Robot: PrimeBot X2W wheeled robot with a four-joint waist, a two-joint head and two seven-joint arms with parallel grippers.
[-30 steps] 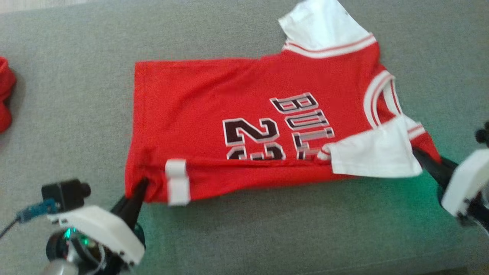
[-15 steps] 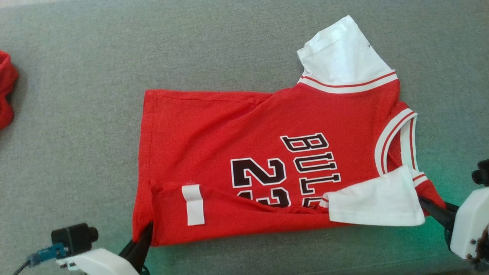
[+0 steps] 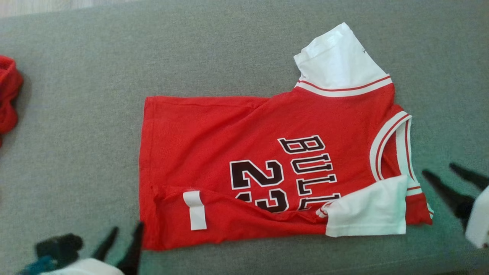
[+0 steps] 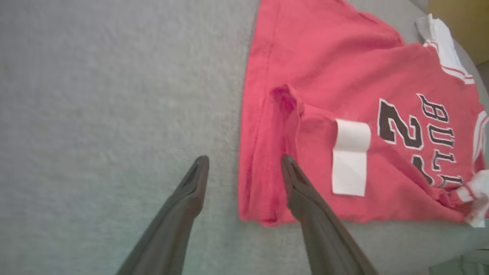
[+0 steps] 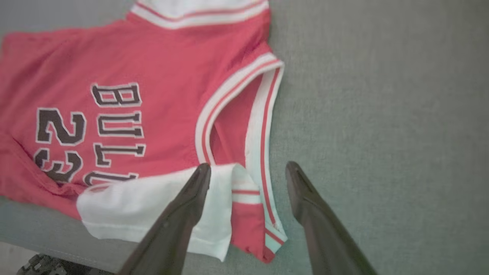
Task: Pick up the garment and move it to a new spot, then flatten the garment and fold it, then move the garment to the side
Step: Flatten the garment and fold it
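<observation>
Having let go, left pincer (image 3: 127, 228) and right pincer (image 3: 437, 169) gape (empty) at opposite ends of the sideways-lying red-and-white fabric jersey (image 3: 229, 145).

a red cloth (image 3: 7, 99) is cut off by the head view's left edge. on the jersey (image 3: 244, 130), a folded-over strip hides part of the 23 and the lettering. the right gripper (image 3: 438, 169) has a blurred, cropped body.

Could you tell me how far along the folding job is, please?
Done: the jersey lies flat on the grey surface, its near edge folded over the number. In hand: nothing; the left gripper and right gripper stand open at its near corners. Remaining: fold the far sleeve side, then move it aside.
</observation>
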